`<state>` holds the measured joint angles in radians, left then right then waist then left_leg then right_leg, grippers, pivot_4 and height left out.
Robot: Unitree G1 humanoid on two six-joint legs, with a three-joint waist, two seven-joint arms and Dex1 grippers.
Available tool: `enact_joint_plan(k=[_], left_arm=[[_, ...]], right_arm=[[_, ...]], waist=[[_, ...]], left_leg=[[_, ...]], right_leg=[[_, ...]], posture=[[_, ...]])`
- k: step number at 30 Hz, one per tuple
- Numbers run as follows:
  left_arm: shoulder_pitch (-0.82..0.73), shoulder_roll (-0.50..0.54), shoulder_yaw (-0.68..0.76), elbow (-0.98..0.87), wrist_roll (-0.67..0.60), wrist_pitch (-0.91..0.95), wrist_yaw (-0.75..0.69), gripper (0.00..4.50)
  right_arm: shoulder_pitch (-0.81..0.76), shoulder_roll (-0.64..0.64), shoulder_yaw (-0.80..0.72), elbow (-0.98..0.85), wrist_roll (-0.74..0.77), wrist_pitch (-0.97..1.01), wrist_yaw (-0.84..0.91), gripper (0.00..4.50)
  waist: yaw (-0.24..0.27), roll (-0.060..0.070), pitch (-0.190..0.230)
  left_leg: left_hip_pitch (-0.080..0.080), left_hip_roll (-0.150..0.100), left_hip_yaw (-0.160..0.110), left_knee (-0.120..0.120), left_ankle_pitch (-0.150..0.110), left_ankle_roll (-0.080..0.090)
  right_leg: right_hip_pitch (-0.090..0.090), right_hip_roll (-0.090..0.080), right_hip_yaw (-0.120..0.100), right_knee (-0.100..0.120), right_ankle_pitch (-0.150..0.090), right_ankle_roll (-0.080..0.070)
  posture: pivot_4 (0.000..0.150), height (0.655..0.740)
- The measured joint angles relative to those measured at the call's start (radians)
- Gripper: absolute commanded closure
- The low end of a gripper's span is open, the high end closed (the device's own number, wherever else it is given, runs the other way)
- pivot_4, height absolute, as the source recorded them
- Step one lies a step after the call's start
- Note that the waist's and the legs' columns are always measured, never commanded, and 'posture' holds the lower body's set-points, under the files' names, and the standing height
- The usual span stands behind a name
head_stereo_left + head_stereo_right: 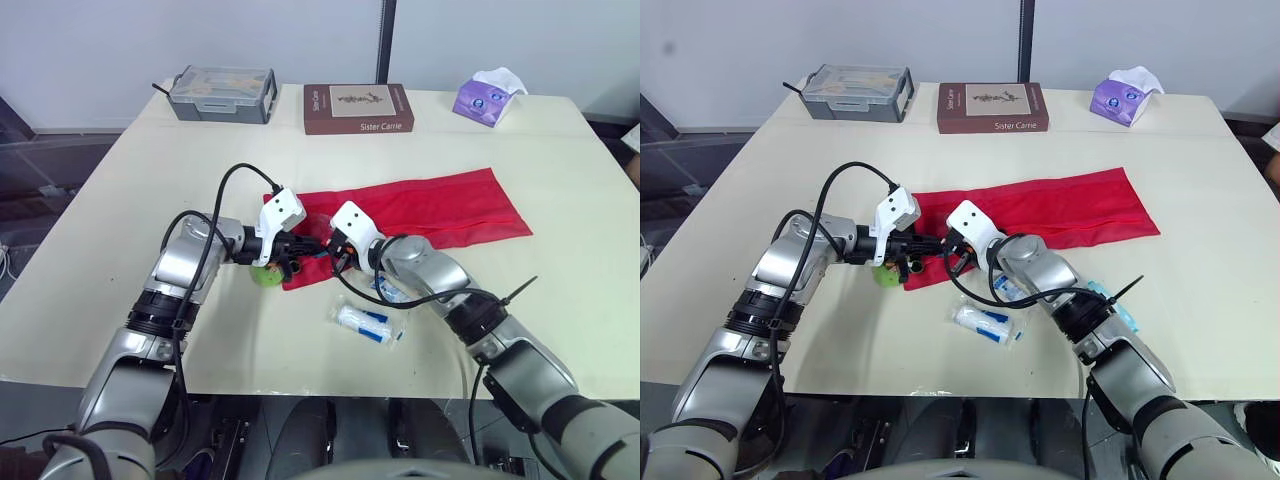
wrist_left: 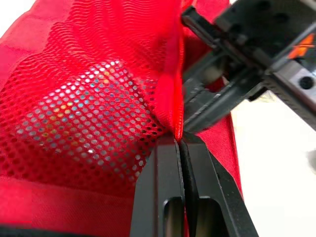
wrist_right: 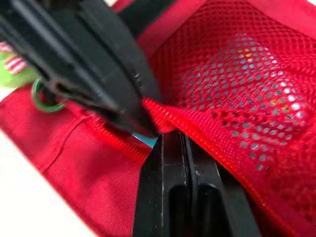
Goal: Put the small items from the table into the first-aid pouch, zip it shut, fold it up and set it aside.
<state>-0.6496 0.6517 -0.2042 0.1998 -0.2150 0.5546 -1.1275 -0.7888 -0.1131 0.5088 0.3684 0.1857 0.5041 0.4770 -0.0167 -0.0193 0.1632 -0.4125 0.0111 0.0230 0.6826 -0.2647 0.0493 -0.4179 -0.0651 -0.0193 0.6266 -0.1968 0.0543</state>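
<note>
The left claw [image 2: 178, 143] and right claw [image 3: 173, 138] each pinch the rim of the mesh pocket [image 2: 89, 113] of the red first-aid pouch [image 1: 440, 205], lying unfolded on the tabletop [image 1: 150, 170]. Draw them apart gently, so the mouth gapes without tearing.

Table [image 1: 120, 200]: first-aid pouch [image 1: 420, 210] at centre; small round item [image 1: 266, 274] at its left near end; wrapped packets [image 1: 368, 322] just near of it. Far edge, left to right: plastic case [image 1: 222, 93], book [image 1: 357, 108], tissue pack [image 1: 488, 97].

Probably a lab: worktable [image 1: 120, 260], parts case [image 1: 222, 93].
</note>
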Motion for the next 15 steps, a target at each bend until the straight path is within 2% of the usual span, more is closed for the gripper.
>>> enact_joint_plan(k=[7, 10, 11, 12, 13, 14, 15], left_arm=[[-0.003, 0.0, -0.004, 0.043, 0.037, -0.083, -0.022, 4.5], [-0.013, 0.008, -0.017, 0.087, 0.064, -0.147, -0.041, 4.5], [-0.019, 0.015, -0.023, 0.121, 0.08, -0.184, -0.046, 4.5], [-0.026, 0.023, -0.029, 0.173, 0.099, -0.252, -0.057, 4.5], [-0.035, 0.026, -0.032, 0.199, 0.108, -0.284, -0.063, 4.5], [-0.044, 0.025, -0.034, 0.216, 0.116, -0.309, -0.07, 4.5], [-0.046, 0.026, -0.034, 0.222, 0.116, -0.322, -0.072, 4.5]], right_arm=[[0.011, 0.028, -0.042, 0.035, -0.051, -0.06, 0.065, 4.49], [0.066, -0.024, -0.067, -0.07, -0.024, -0.055, 0.141, 3.87], [0.105, -0.072, -0.09, -0.158, 0.014, -0.043, 0.197, 3.51], [0.175, -0.145, -0.135, -0.35, 0.091, -0.02, 0.273, 2.89], [0.19, -0.184, -0.162, -0.426, 0.12, -0.005, 0.3, 2.77], [0.21, -0.215, -0.193, -0.489, 0.143, 0.004, 0.314, 2.24], [0.222, -0.233, -0.207, -0.523, 0.154, 0.009, 0.322, 1.93]], waist=[[-0.001, 0.0, 0.0], [0.004, 0.001, 0.0], [0.005, 0.001, 0.0], [0.008, 0.001, 0.0], [0.006, 0.001, 0.0], [0.005, 0.001, 0.0], [0.006, 0.001, 0.0]], left_leg=[[0.0, 0.0, 0.0, 0.0, 0.0, 0.0], [-0.001, 0.0, -0.002, 0.0, 0.0, 0.0], [-0.001, 0.0, -0.001, 0.0, 0.0, 0.0], [-0.002, 0.0, -0.002, 0.0, 0.0, 0.0], [-0.001, 0.0, -0.001, 0.0, -0.001, 0.001], [-0.001, 0.0, -0.001, 0.0, -0.001, 0.002], [-0.001, 0.0, -0.001, 0.0, -0.001, 0.002]], right_leg=[[0.0, 0.0, 0.0, 0.0, 0.0, 0.0], [0.0, 0.0, -0.001, -0.001, 0.0, 0.0], [0.0, 0.0, 0.0, -0.001, 0.0, 0.0], [0.0, 0.0, 0.0, -0.001, 0.0, 0.0], [0.0, 0.0, 0.001, -0.001, 0.0, 0.0], [0.0, 0.0, 0.001, -0.001, 0.0, 0.0], [0.0, 0.0, 0.001, -0.001, 0.0, 0.0]], posture=[[0.15, 0.74], [0.15, 0.74], [0.15, 0.74], [0.15, 0.74], [0.15, 0.74], [0.15, 0.74], [0.15, 0.74]])
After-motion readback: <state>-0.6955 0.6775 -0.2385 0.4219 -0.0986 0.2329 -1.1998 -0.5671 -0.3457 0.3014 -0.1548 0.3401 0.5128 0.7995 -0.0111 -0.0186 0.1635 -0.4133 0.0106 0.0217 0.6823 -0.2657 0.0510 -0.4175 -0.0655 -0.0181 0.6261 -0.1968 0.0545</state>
